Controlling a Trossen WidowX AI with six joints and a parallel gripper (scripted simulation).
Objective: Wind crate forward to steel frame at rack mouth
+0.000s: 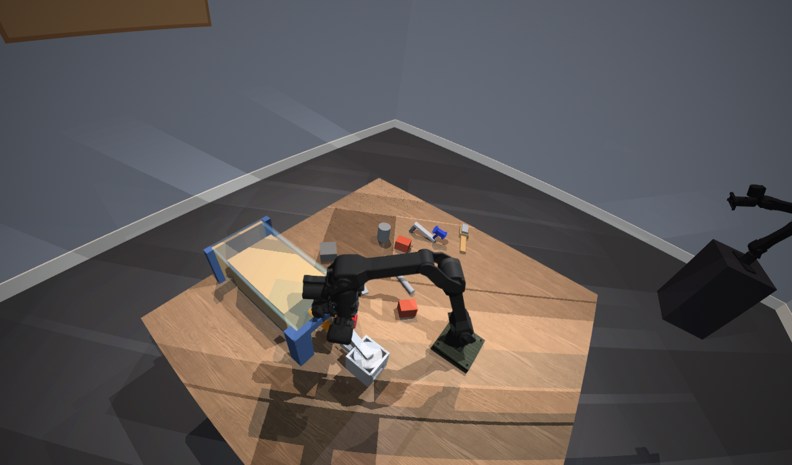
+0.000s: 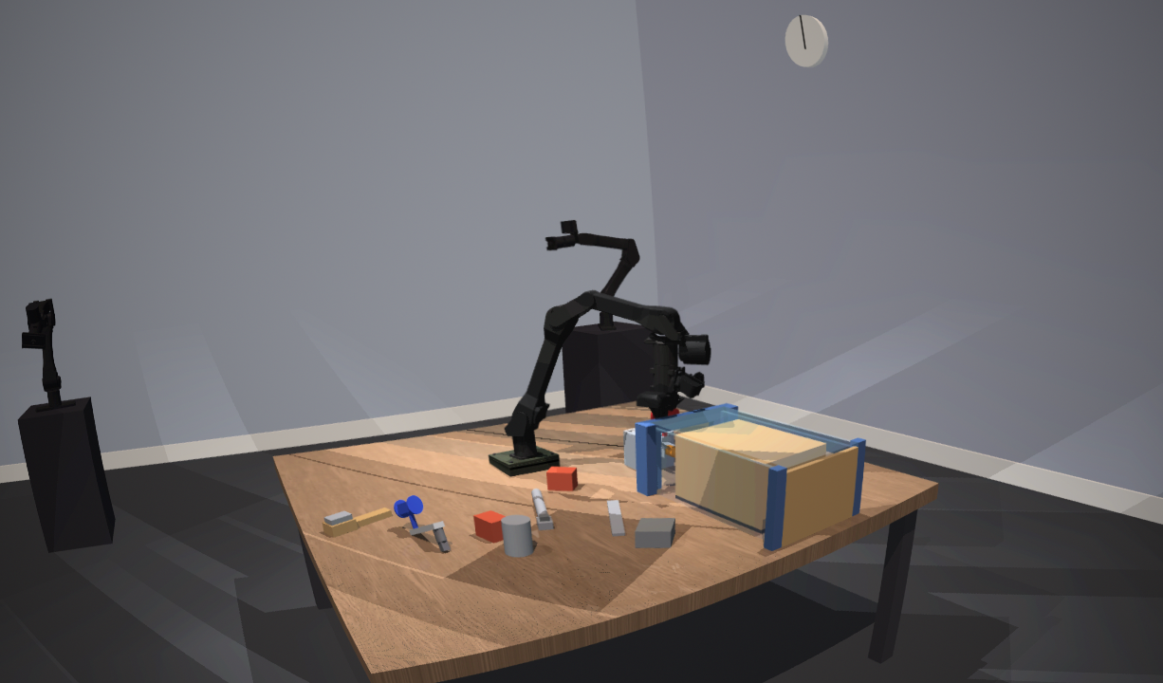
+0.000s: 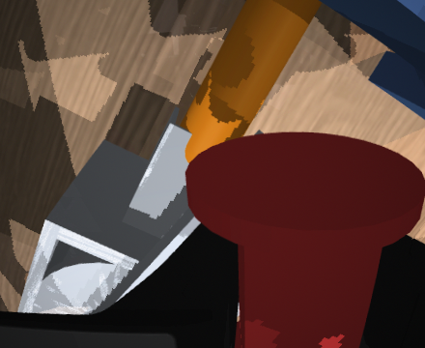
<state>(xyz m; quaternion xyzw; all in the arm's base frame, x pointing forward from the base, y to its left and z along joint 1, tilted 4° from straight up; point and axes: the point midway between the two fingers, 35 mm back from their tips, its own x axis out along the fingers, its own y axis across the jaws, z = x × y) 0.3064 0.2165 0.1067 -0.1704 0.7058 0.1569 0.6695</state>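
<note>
My gripper point(image 1: 350, 327) point(image 2: 664, 411) point(image 3: 273, 212) is shut on the red knob point(image 1: 354, 320) point(image 3: 304, 184) of the winch handle. The handle's grey arm point(image 1: 361, 347) point(image 3: 171, 251) runs from the knob over the top of the winch point(image 1: 367, 372) point(image 3: 92, 190); its key is hidden. An orange strap point(image 1: 311, 312) point(image 2: 670, 450) point(image 3: 253, 63) runs from the winch into the cubby. The tan crate point(image 1: 271, 259) point(image 2: 719, 469) looks flat inside the clear panels. The exterior view shows a narrow gap between its front and the blue mouth frame point(image 1: 300, 347) point(image 2: 647, 458).
Red blocks point(image 1: 407, 308) point(image 2: 562, 478), a grey cylinder point(image 1: 384, 232) point(image 2: 516, 536), a grey block point(image 1: 328, 251) point(image 2: 654, 533), a light-grey rod point(image 1: 407, 285) point(image 2: 539, 505), a blue double-ended tool point(image 1: 439, 232) and a wooden-handled tool point(image 1: 463, 243) point(image 2: 341, 525) lie on the bench.
</note>
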